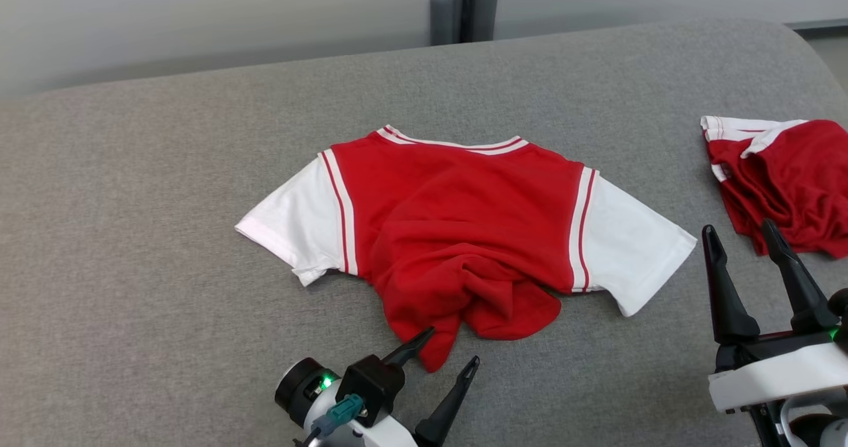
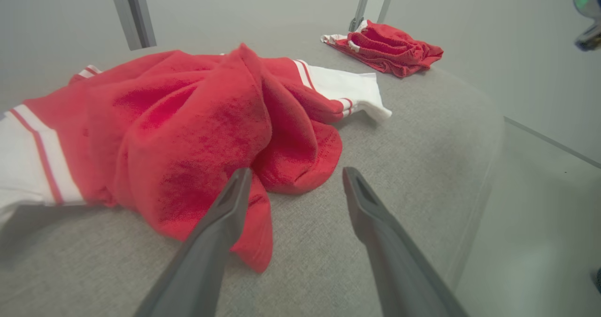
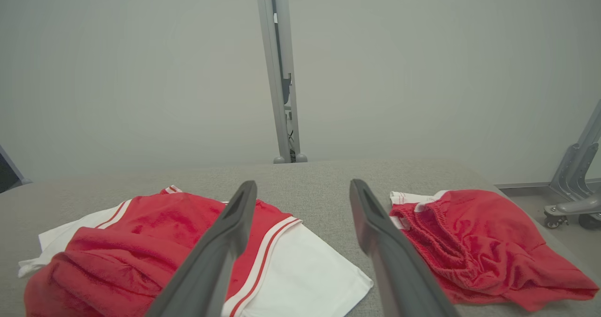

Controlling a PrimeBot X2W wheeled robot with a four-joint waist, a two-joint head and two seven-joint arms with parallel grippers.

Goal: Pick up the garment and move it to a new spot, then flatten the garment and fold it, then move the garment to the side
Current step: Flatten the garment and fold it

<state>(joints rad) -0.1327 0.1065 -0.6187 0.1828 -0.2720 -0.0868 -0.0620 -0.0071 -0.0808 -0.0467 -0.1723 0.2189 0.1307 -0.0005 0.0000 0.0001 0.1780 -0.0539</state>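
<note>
Rumpled red-and-white knit garment [image 1: 457,228] on coarse grey woven surface [image 1: 146,281]

Parted fingers [image 3: 225,242] over red shirt [image 3: 141,228] and shorts [image 3: 488,242]

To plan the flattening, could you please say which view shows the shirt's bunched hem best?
The left wrist view: the bunched hem lies close, its folds clear. The head view shows it smaller, from above; the right wrist view crops it.
</note>
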